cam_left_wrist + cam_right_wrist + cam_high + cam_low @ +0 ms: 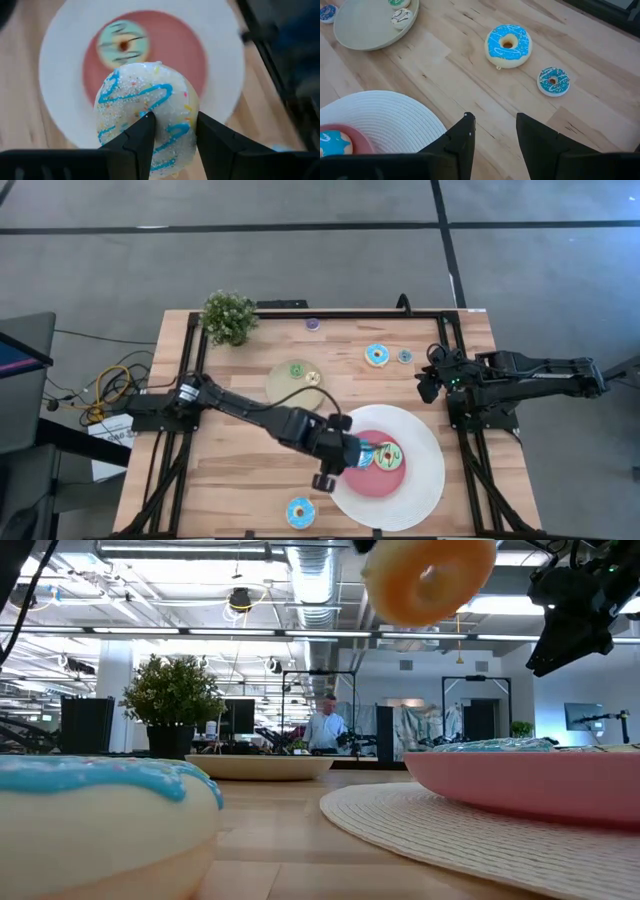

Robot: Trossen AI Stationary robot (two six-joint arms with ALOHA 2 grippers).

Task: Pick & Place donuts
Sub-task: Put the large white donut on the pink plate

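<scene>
My left gripper [347, 453] is over the round white placemat [420, 490], shut on a white donut with blue drizzle [145, 107]. The low view shows this donut [430, 575] up in the air. A green-iced donut [122, 44] lies on the pink plate on the placemat. A blue-iced donut [300, 512] rests near the table's near edge. Another blue one [508, 45] and a tiny blue one [553, 81] lie on the wood ahead of my right gripper [494, 125], which hovers open at the table's right side. Two tiny donuts sit on the tan plate [290, 388]. My left gripper holds the white donut by one side of its ring [175, 117]. One fingertip [145, 125] stands at the donut's middle, where the hole is, and the other [205, 125] is on the outer rim. The fingers come from above. The donut is lifted clear and tilted above the plate.
A potted plant [229, 316] stands at the far left corner. A tiny purple donut [313, 324] lies by the far edge. Bare wood shows between the tan plate and the blue donuts. A person [325, 728] shows far off in the room behind.
</scene>
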